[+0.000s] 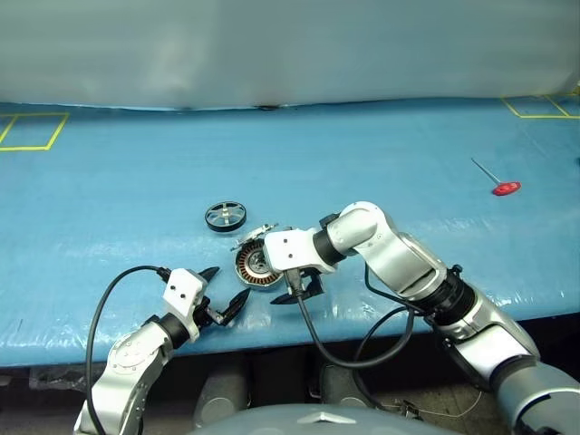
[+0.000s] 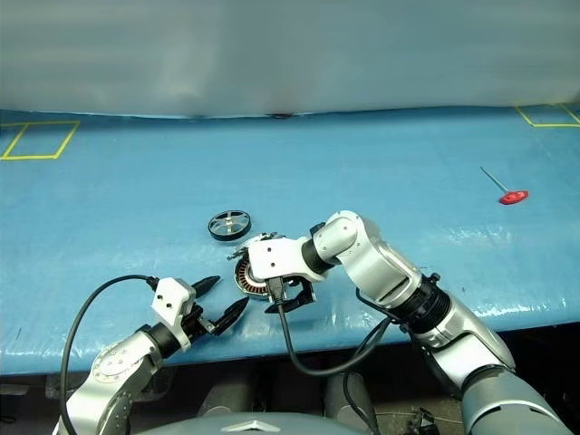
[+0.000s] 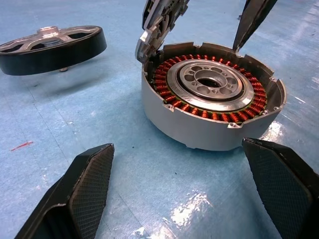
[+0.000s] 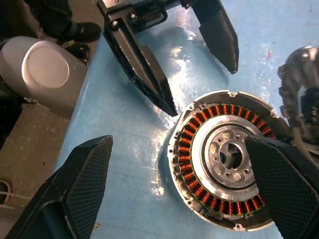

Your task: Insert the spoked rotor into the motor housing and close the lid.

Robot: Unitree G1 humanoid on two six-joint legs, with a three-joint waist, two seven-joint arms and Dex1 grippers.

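Both end effectors wide, empty; spoked rotor (image 1: 226, 216) apart behind motor housing (image 1: 256, 265), lid (image 3: 160, 20) up.

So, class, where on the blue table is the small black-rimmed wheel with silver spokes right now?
In the left eye view the black-rimmed spoked wheel lies flat on the blue table, apart from and just beyond-left of the open grey motor housing with copper windings.
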